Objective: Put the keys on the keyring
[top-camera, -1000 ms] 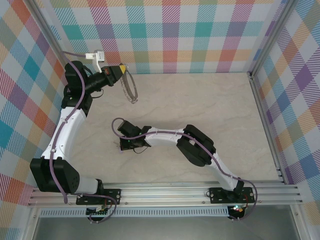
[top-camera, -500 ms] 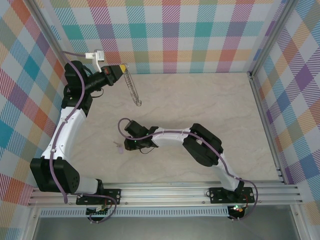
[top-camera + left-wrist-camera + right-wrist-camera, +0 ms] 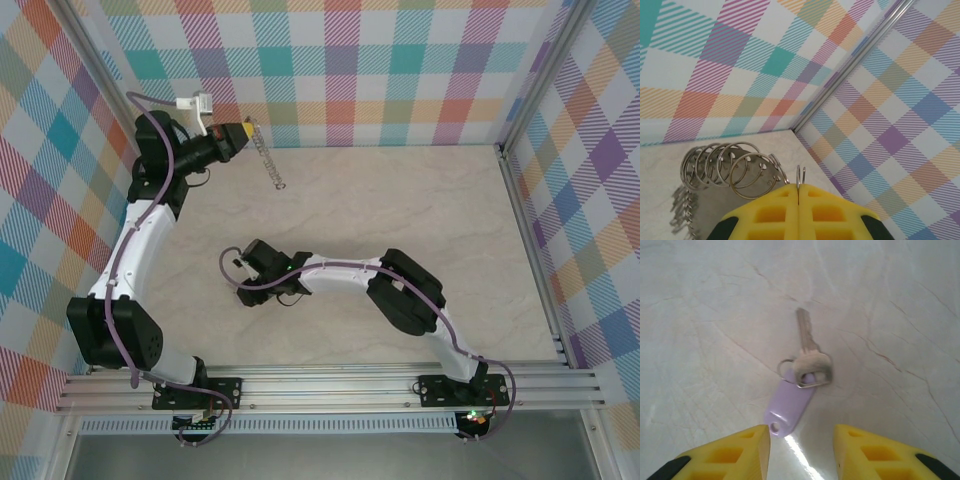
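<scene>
We see the left gripper at the bottom of its wrist view, pressed together on a link of the keyring, whose silver loops bunch at lower left. Mid-frame in the right wrist view, the key with its lilac tag lies flat on the table, just ahead of the right gripper, its jaws spread

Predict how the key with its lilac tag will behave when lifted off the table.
Probably light: the key and tag are small and thin. Lying flat on the smooth table, it may slide. Joined by a small ring, the parts would likely dangle, not stay stiff.
</scene>
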